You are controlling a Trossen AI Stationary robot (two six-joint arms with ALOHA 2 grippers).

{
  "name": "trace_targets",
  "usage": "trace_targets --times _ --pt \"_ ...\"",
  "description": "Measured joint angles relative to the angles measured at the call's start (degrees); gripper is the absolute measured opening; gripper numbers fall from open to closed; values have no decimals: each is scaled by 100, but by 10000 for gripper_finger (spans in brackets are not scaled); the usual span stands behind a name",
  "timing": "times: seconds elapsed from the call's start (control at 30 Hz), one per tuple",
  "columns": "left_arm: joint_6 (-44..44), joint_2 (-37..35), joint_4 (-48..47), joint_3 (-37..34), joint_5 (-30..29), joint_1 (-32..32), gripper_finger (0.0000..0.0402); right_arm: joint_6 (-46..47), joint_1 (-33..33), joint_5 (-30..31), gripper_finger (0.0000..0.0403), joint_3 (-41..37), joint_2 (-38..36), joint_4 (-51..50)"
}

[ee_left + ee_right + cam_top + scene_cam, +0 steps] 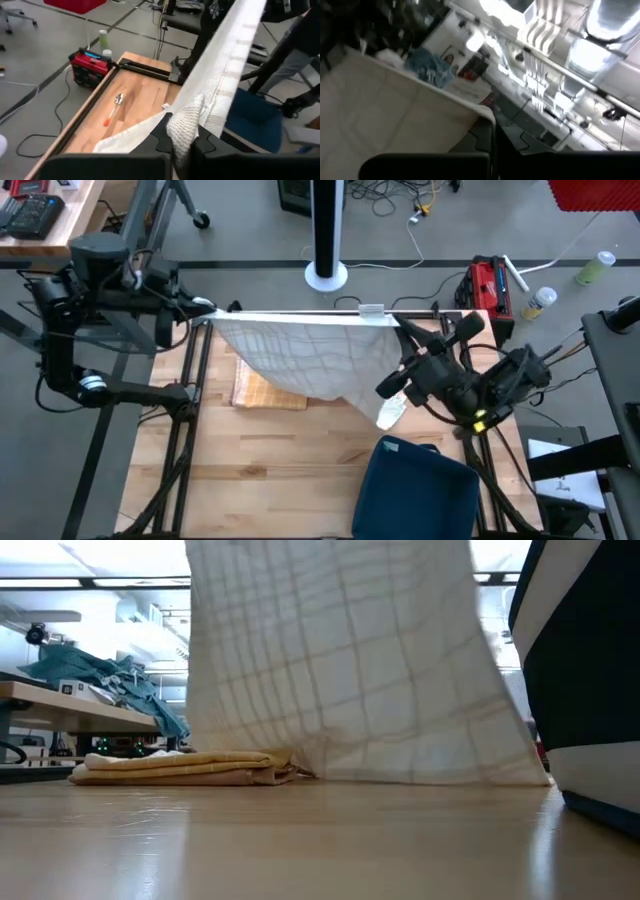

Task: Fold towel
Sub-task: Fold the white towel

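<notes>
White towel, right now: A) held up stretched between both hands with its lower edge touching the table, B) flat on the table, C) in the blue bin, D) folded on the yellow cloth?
A: the white towel hangs from the left hand and the right hand, its top edge taut; in the low view its bottom meets the table beside the folded yellow towel.
</notes>
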Motion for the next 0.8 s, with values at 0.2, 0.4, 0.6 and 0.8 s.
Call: trace_targets --times 0.2,0.4,0.6,0.8 --pt "-180 -320 2272 -1136 -18 -7 5 3090 -502 -2351 0 -1058 -889 -1237" --pt "464 -333 2698 -1363 -1835 -10 4 5618 -1364 -2356 0 -1098 -1613 -3993" --pt "440 -402 1517 -1070 -1587 -32 8 7158 -1170 -2467 0 -1049 -2401 -5970" --pt "-648 -523 603 -968 50 -40 5 10075 -1199 -3724 0 -857 -2782 -8010"
